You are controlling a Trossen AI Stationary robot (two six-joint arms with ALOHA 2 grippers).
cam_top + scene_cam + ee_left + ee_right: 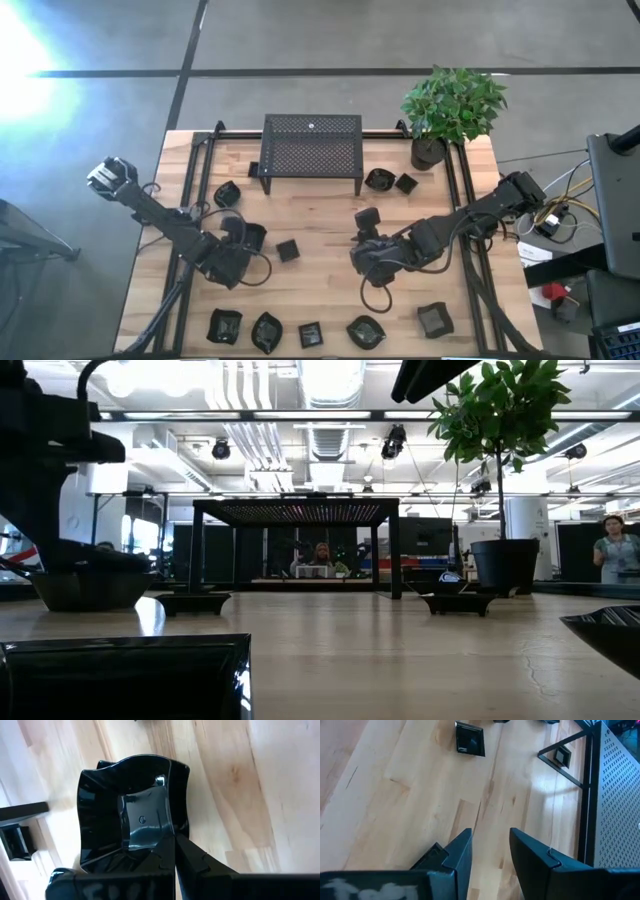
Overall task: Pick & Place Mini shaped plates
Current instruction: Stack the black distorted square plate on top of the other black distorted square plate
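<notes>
Left jaws pinch a plate near the bench's left edge.

High view: left gripper (pixel 243 240) sits on a plate (pixel 252 237); right gripper (pixel 366 228) hovers mid-bench. Left wrist view: a finger (pixel 192 857) clamps the wavy square plate's (pixel 132 812) rim. Right wrist view: jaws spread, empty; a small square plate (pixel 469 739) lies ahead.

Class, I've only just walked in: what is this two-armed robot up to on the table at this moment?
It is sorting mini shaped plates. The left gripper is shut on the rim of a wavy-edged plate at the table's left-centre. The right gripper is open and empty over bare wood near the middle. Five plates line the near edge, and others lie around the black mesh stand beside the potted plant.
</notes>
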